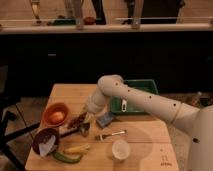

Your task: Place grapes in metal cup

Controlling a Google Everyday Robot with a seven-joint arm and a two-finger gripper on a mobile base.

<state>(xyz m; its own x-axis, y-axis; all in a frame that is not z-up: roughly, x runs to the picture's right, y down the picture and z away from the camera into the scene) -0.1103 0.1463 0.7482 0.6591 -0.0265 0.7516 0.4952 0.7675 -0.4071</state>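
room dim, warm light | pale counter ledge spans top, brighter area beyond | dark panel below it | light wooden tabletop in foreground | dark floor left | hand low over tabletop's left side

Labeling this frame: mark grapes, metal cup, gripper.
grapes (pixel 76 120), camera view, middle of the dark cluster.
metal cup (pixel 84 129), camera view, its rim.
gripper (pixel 82 120), camera view, tip beside the grapes, above the cup.

gripper hemmed by orange bowl, metal cup
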